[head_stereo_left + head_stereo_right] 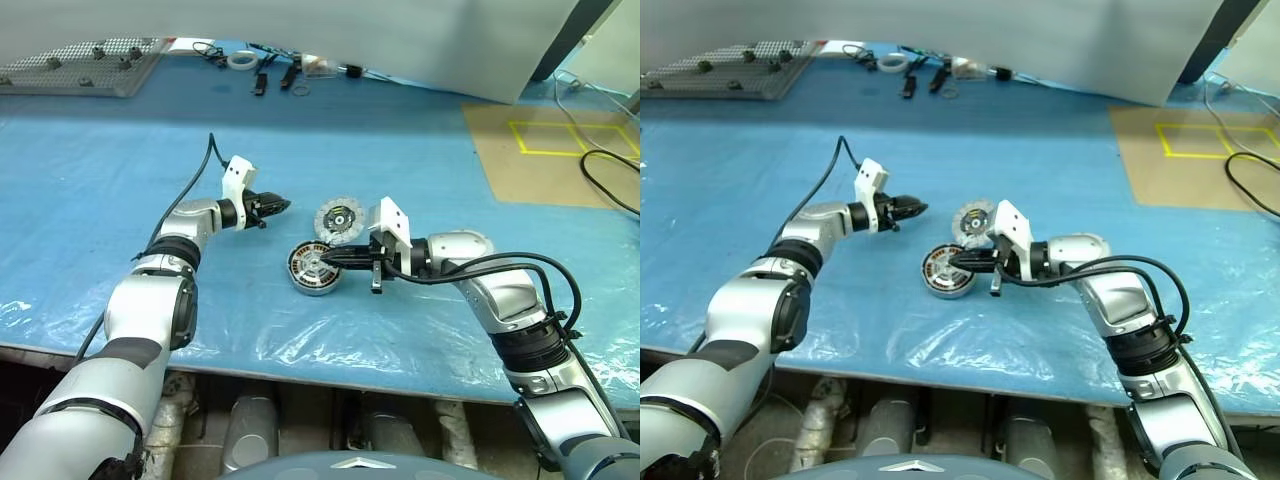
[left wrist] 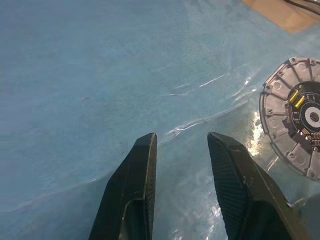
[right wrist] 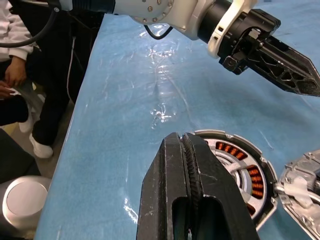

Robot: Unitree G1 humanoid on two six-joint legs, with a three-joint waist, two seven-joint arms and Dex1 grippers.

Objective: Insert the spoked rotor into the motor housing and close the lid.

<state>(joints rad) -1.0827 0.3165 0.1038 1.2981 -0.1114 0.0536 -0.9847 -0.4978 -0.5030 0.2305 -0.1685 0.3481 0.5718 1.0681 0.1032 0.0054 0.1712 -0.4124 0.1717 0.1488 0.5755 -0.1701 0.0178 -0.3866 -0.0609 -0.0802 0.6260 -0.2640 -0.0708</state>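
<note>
The motor housing (image 1: 313, 268), a squat ring with copper windings (image 3: 252, 181), lies on the blue table. A pale silvery ring (image 3: 231, 161) shows inside the windings, partly hidden by my fingers; I cannot tell whether it is the spoked rotor. My right gripper (image 1: 328, 259) is shut, and its tips (image 3: 185, 137) hover over the housing's near side. The lid (image 1: 338, 218), a pale segmented disc with a dark hub, lies flat just behind the housing, also in the left wrist view (image 2: 295, 120). My left gripper (image 1: 283, 208) hangs to the left of the lid, open (image 2: 180, 137) with nothing between its fingers.
Clear plastic film (image 1: 330, 345) covers the blue table near its front edge. A grey perforated board (image 1: 80, 65), a tape roll (image 1: 241, 60) and small tools lie at the back. A brown sheet with yellow tape (image 1: 560, 150) and a black cable (image 1: 610, 185) lie at the right. A person (image 3: 15, 75) sits beside the table.
</note>
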